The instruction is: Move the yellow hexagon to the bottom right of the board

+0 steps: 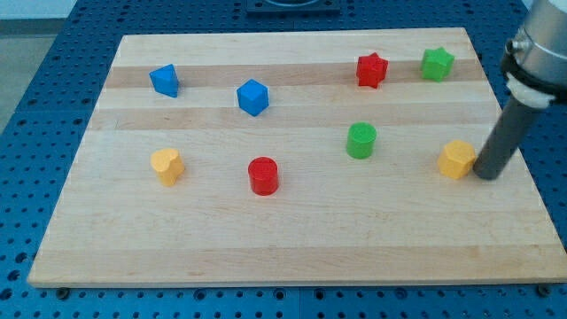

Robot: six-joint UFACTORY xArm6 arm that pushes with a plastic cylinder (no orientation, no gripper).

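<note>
The yellow hexagon (457, 159) lies on the wooden board (292, 239) at the view's right, about mid-height. My tip (487, 175) is on the board just to the right of the yellow hexagon, touching it or nearly so. The dark rod rises from the tip toward the view's upper right.
A yellow heart (166, 165) and a red cylinder (263, 175) lie at left and centre. A green cylinder (361, 140) is left of the hexagon. Two blue blocks (164, 80) (252, 97) lie at the upper left. A red star (372, 70) and a green star (437, 64) lie at the upper right.
</note>
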